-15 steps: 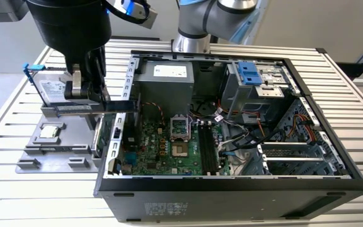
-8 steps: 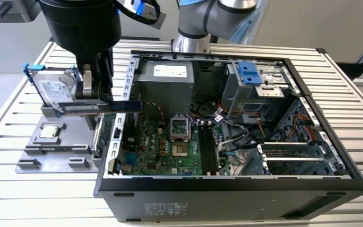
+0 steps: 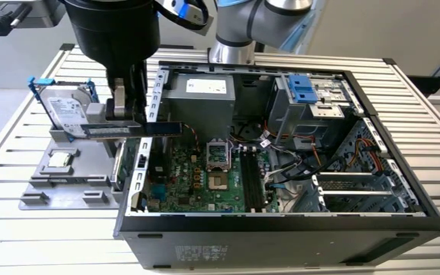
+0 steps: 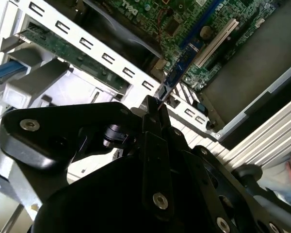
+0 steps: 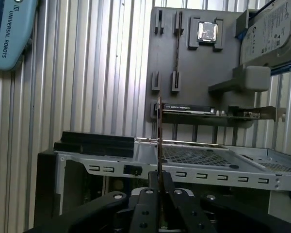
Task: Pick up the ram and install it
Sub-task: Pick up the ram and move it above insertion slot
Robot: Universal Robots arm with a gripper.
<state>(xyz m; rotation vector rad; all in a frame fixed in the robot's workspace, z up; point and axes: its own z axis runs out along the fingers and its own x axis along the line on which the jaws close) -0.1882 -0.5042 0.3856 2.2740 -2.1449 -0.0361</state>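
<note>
Slatted metal table [image 3: 52, 240], bearing all items listed. Open computer case [image 3: 281, 222], laid on its side, with the green motherboard [image 3: 197, 183] exposed and its long black slots [image 3: 252, 183] seen unfilled. Grey fixture plate [image 3: 67, 186], set just beside the case on the exterior view's left. Hard drive [image 3: 67, 112] with blue rails, stood upright on the plate. Expansion card [image 5: 194, 108] with metal bracket, stood on edge in the plate. Gripper [image 3: 128, 117], fingers [image 5: 146, 196] closed on the ram, as seen in both wrist views. Ram [image 3: 162, 129]: a thin bluish stick, held level in the air above the case wall on the exterior view's left, between fixture plate and motherboard, well apart from the black slots; it is presented edge-on in the first wrist view [image 5: 159, 141]. Handling, as judged: light, stiff and flat, but brittle, with chips and contact edge easily damaged; it is best taken across the two flat faces near mid-length, as it appears to be gripped here, the contact edge left free. Processor chip [image 5: 207, 31], seated in a recess of the plate.
</note>
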